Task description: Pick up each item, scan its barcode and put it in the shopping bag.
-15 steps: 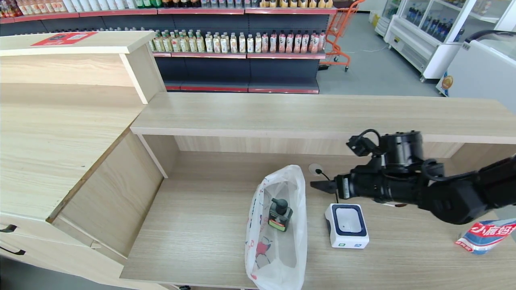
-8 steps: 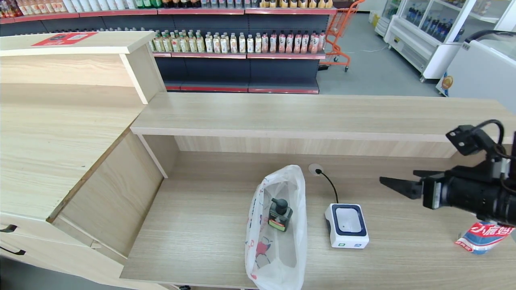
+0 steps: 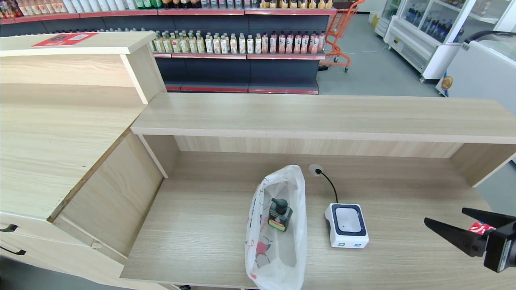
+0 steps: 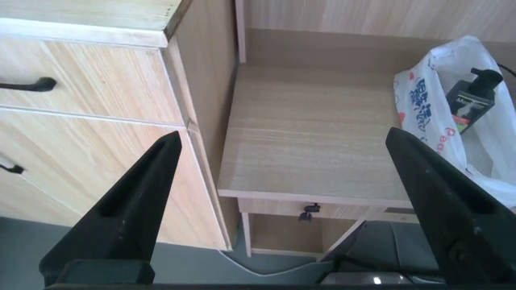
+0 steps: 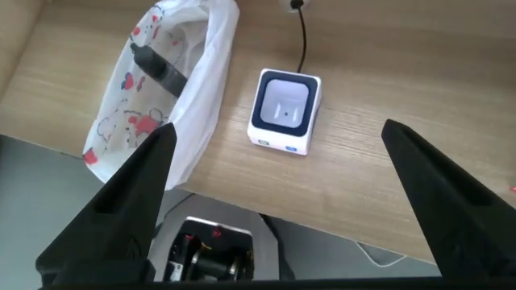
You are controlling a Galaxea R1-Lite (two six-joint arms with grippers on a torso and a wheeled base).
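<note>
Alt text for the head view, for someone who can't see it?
A white shopping bag lies on a wooden counter with a dark pump bottle inside, and a white barcode scanner just right of it. The right gripper hangs open at the right edge, partly hiding a red-printed packet.

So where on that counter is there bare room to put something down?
The lower counter lies bare between the cabinet wall and the shopping bag, and again between the scanner and the right gripper. The bag-to-scanner gap is narrow.
</note>
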